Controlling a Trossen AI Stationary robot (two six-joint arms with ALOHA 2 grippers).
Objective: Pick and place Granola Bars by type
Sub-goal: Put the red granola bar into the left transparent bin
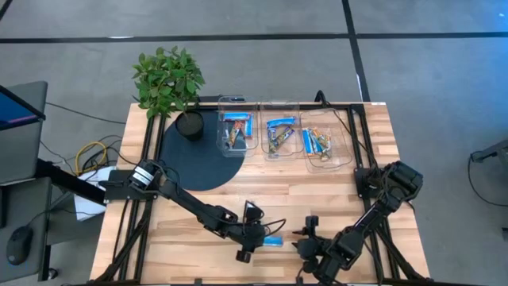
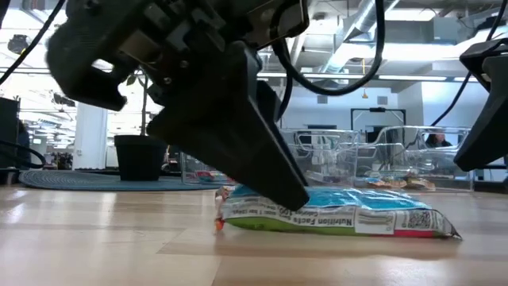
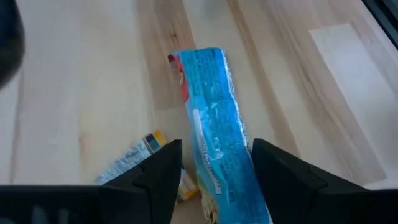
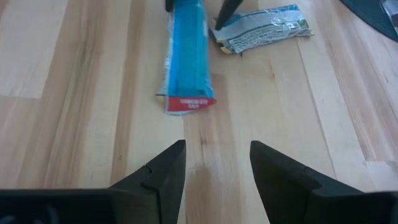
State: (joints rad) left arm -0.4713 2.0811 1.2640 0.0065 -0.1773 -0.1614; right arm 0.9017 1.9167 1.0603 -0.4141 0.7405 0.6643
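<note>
A bright blue granola bar (image 3: pixel 214 118) lies flat on the wooden table near its near edge, also seen in the high view (image 1: pixel 274 241) and low view (image 2: pixel 341 210). A silvery-white bar (image 4: pixel 261 28) lies flat beside it. My left gripper (image 3: pixel 214 149) is open and low over the blue bar, one finger on each side of it; whether a finger touches it cannot be told. My right gripper (image 4: pixel 217 149) is open, just off the bar's red end (image 4: pixel 189 102), touching nothing.
Three clear tubs (image 1: pixel 236 131) (image 1: pixel 279 135) (image 1: pixel 325 143) stand in a row at the table's far side, each holding wrapped bars. A potted plant (image 1: pixel 171 87) stands on a dark round mat (image 1: pixel 202 155) at far left. Bare wood lies between tubs and grippers.
</note>
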